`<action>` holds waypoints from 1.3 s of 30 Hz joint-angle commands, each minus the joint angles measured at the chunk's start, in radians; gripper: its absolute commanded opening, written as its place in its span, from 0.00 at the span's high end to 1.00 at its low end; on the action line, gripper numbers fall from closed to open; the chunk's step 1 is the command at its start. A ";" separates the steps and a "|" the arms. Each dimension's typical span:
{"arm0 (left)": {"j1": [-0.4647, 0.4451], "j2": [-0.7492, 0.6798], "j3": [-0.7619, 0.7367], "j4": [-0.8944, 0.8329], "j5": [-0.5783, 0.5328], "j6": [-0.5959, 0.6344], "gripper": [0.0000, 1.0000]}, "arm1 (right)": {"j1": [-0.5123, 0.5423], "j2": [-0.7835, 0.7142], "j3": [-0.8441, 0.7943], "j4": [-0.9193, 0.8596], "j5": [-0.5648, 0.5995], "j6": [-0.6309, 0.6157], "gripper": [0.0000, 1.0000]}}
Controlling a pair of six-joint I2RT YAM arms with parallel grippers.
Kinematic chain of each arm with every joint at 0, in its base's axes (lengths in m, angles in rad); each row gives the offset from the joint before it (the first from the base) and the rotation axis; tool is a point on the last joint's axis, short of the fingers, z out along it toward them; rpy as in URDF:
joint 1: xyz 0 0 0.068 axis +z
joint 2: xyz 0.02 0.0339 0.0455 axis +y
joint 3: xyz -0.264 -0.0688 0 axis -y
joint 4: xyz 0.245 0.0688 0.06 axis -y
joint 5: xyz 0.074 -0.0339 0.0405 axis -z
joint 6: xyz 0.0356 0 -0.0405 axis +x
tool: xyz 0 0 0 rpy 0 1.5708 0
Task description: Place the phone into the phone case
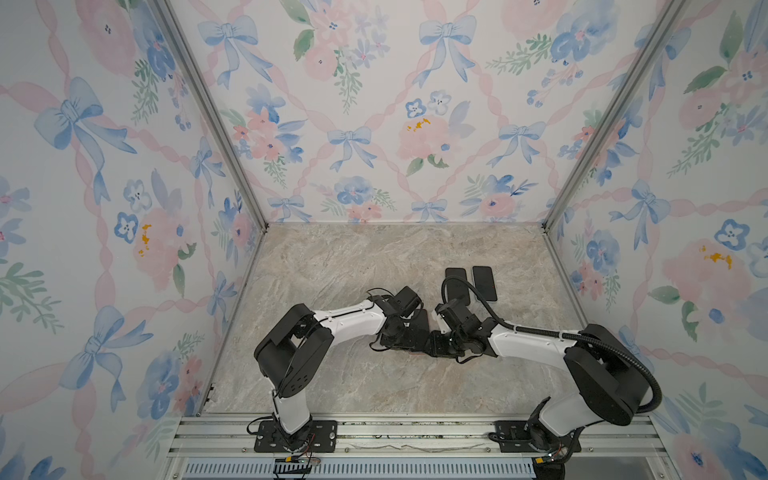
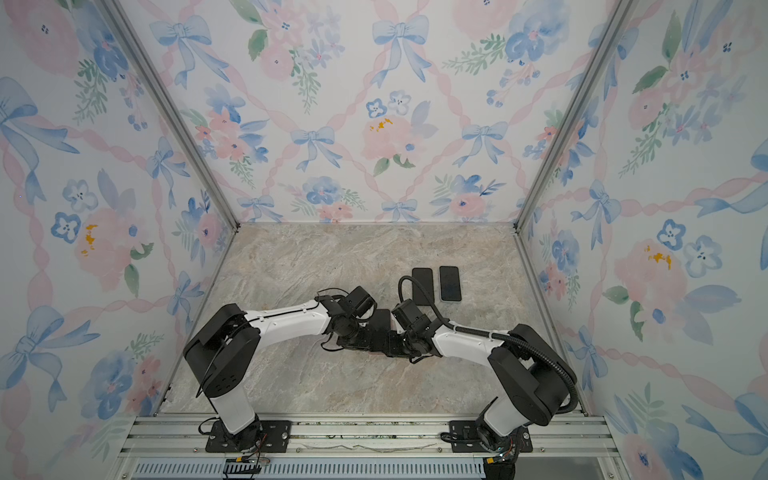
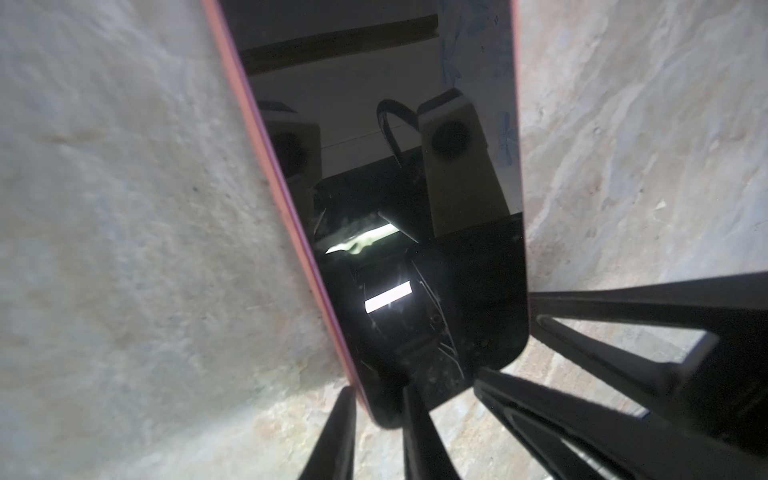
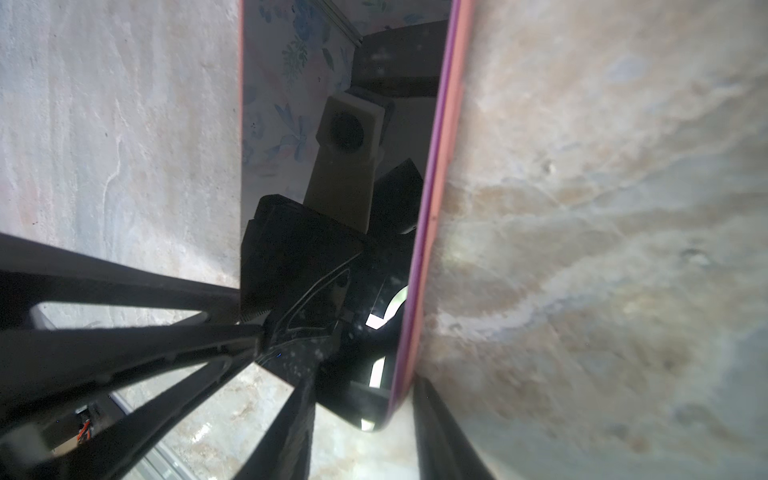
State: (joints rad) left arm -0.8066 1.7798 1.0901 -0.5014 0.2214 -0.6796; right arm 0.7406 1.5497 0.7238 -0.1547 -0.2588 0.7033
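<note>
The phone [image 3: 415, 187], its black glossy screen facing up, lies in the pink phone case [image 3: 274, 174] on the marble table, mid-table in both top views [image 1: 420, 323] [image 2: 381, 322]. How deep it sits I cannot tell. My left gripper [image 3: 378, 399] pinches one near corner, with one finger against the pink rim and the other on the screen. My right gripper [image 4: 365, 378] straddles the other near corner of the phone [image 4: 332, 124]. There one finger touches the pink rim [image 4: 446, 124], and table shows between the other finger and the corner. Both wrists hide most of the phone from above.
Two more dark flat slabs [image 1: 457, 284] [image 1: 485, 283] lie side by side just behind the right wrist. The right arm's cable [image 1: 469, 291] loops over the nearer one. Floral walls close in three sides, and the arm bases stand on the front rail [image 1: 415, 432].
</note>
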 commanded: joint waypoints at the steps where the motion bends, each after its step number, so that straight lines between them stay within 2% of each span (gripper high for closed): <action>1: -0.008 0.057 -0.012 -0.051 -0.024 0.020 0.82 | 0.008 0.032 0.016 0.014 -0.016 -0.005 0.59; 20: -0.008 0.112 -0.001 -0.048 -0.050 0.027 0.90 | 0.040 0.073 0.028 0.057 -0.031 0.016 0.60; 33: -0.008 0.131 -0.007 -0.047 -0.064 0.026 0.94 | 0.049 0.064 0.032 0.063 -0.035 0.008 0.57; 39: -0.005 0.092 -0.005 -0.048 -0.068 0.023 0.93 | 0.048 0.039 0.057 -0.011 0.008 -0.015 0.57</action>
State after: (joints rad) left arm -0.8036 1.8191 1.1343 -0.5293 0.1787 -0.6724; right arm 0.7570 1.5692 0.7525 -0.1722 -0.2481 0.7143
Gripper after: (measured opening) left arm 0.069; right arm 0.431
